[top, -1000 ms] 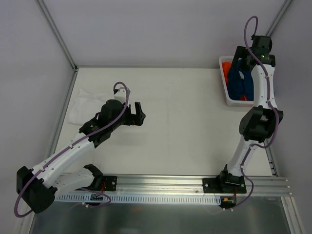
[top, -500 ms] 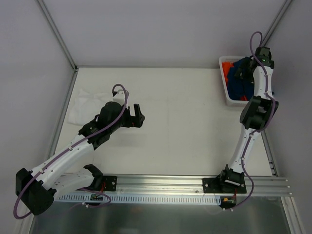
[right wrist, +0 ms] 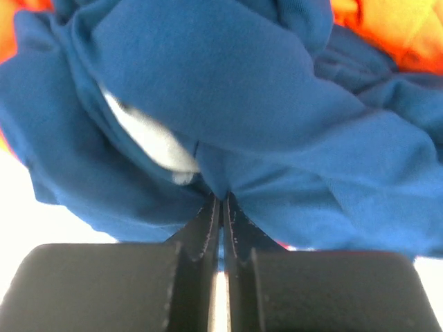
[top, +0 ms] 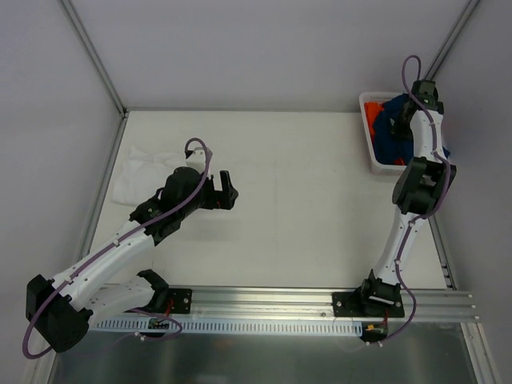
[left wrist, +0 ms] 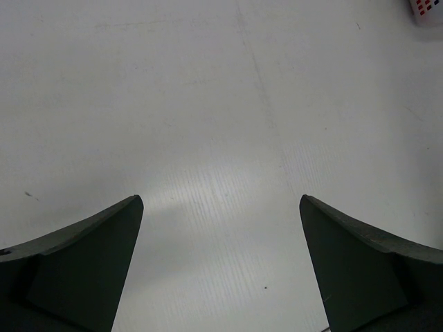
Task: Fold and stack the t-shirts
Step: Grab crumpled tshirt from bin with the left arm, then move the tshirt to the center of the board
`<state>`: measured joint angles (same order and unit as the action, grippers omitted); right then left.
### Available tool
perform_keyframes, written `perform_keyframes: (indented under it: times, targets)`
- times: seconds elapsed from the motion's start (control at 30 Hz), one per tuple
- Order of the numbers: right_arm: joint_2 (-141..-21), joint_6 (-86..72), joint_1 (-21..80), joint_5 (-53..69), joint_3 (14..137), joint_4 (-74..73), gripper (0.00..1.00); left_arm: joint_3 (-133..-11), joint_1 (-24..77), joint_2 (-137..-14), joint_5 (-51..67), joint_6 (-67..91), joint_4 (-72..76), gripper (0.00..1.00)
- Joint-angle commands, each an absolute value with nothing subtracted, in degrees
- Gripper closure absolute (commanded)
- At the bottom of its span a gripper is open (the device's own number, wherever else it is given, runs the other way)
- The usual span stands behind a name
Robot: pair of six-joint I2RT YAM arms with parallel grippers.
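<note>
Overhead, I see the navy tee [top: 392, 136] bunched in the bin [top: 370, 156] far right and the white tee [top: 140, 170] lying left. Left wrist: my left gripper [left wrist: 220, 202] is spread above the table [left wrist: 228, 83]. Right wrist: my right gripper [right wrist: 221, 202] pinches a navy fold, possibly several layers. The cloth is limp and light, so I'd sooner hold it by the shoulders.

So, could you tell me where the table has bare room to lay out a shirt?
The wide middle of the table, between the left claw and the bin, is bare, down to the rail. Crowded: the far left corner holds the white t-shirt, and the right claw pinches the blue t-shirt at the bin.
</note>
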<state>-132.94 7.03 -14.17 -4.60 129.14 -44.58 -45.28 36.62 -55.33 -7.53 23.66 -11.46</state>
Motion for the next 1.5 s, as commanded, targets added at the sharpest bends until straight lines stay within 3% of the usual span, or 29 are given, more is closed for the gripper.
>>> perform_keyframes:
  times: [0.0,0.2,0.4,0.63,0.77,0.8,0.93,1.13,1.47]
  targets:
    - [-120.43,11.42,-9.94,-8.96,127.27,-44.38,0.99,-45.53,35.86,-56.33,-7.03,25.14,-10.63,0.01]
    - [-104.8,11.87,-0.19,-7.66,133.13,-48.86,0.99,-48.34,35.86,-59.67,-5.1,25.84,-10.72,0.01]
    - [-93.53,5.73,5.0,3.42,136.68,-53.7,1.0,-49.75,35.86,-62.31,-2.64,27.07,-10.72,0.01]
    - [-78.41,4.04,7.65,7.82,118.69,-55.72,0.99,-49.13,35.95,-61.79,-4.22,26.54,-10.72,0.01]
    - [-69.37,2.11,12.72,8.44,96.11,-48.46,1.0,-47.99,35.95,-60.12,-3.96,27.42,-10.63,0.01]
    - [-68.65,1.67,14.14,8.09,89.02,-47.12,1.0,-47.73,35.86,-59.86,-3.96,27.6,-10.72,0.01]
    - [-70.83,-0.52,23.6,7.91,80.34,-42.37,1.0,-46.41,35.95,-58.45,-5.18,28.3,-10.72,0.01]
    - [-80.85,-1.84,39.78,3.07,86.28,-41.48,0.99,-44.65,35.86,-55.55,-7.37,28.92,-11.6,0.01]
    - [-87.1,2.19,49.83,0.53,113.45,-50.01,1.0,-44.12,35.77,-52.74,-13.62,29.09,-13.8,0.01]
